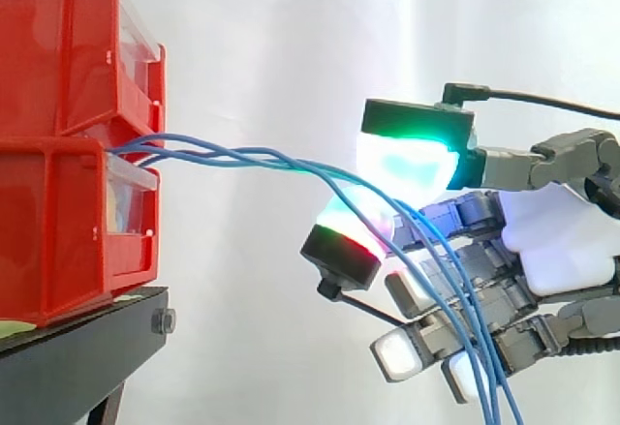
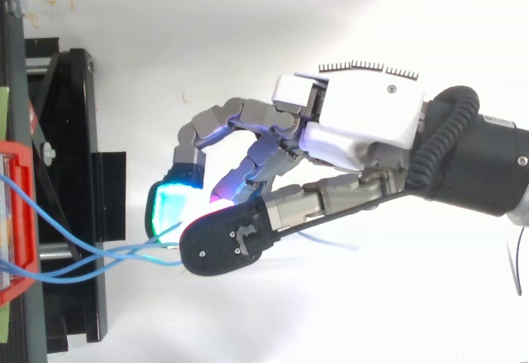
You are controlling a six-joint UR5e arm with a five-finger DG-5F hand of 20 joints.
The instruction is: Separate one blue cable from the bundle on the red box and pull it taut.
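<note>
hand [image 2: 355,123] comes in from the right, fingers curled. two glowing pads [image 1: 407,164] are closed toward each other with the blue cables [image 1: 232,154] running between them. the pinch looks closed on the strands; cannot tell whether one strand or several sit in it.

the cables leave the gap between the stacked red bins [image 1: 58,231] on the black stand [image 1: 87,338]. they run near level to the pads, loosely twisted together, then droop over the lower fingers and off the bottom edge of the side view.

risks, as judged:
- more than one strand in the pinch: a pull would tension the whole bundle and separate nothing.
- twist close to the pads: a single strand may drag its neighbours along.
- thin smooth cable between thick pads: it may slide through as the pull rises and go slack.
- loose tails draped over the lower fingers: could snag there on a retreat.
- hard pull: could shift the bins or tug the cable from its anchor, which is hidden.
</note>
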